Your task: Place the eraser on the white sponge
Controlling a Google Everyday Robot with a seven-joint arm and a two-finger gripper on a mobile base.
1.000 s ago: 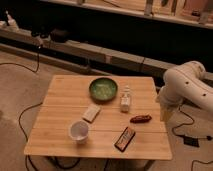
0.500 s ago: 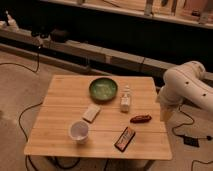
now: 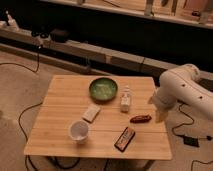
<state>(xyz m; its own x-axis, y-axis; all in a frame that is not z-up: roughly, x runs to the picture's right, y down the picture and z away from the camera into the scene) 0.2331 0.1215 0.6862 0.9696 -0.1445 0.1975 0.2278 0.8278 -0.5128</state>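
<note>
A single camera looks down at a slant on the light wooden slatted table (image 3: 55, 125) from beyond its near edge, far enough off that the whole top and the floor around it show. It faces the long grey ledge (image 3: 115, 57) behind the table. The white arm (image 3: 182, 87) carries the gripper (image 3: 160, 116) just off the table's right-hand edge, as the camera sees it.

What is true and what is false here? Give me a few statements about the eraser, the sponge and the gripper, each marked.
1. The eraser lies on the white sponge. False: it lies on the table near the front edge, apart from the sponge.
2. The gripper hangs at the table's side edge, away from the eraser. True.
3. The green bowl sits behind the white sponge. True.
4. The translucent cup stands inside the bowl. False: it stands on the table in front of the sponge.
</note>
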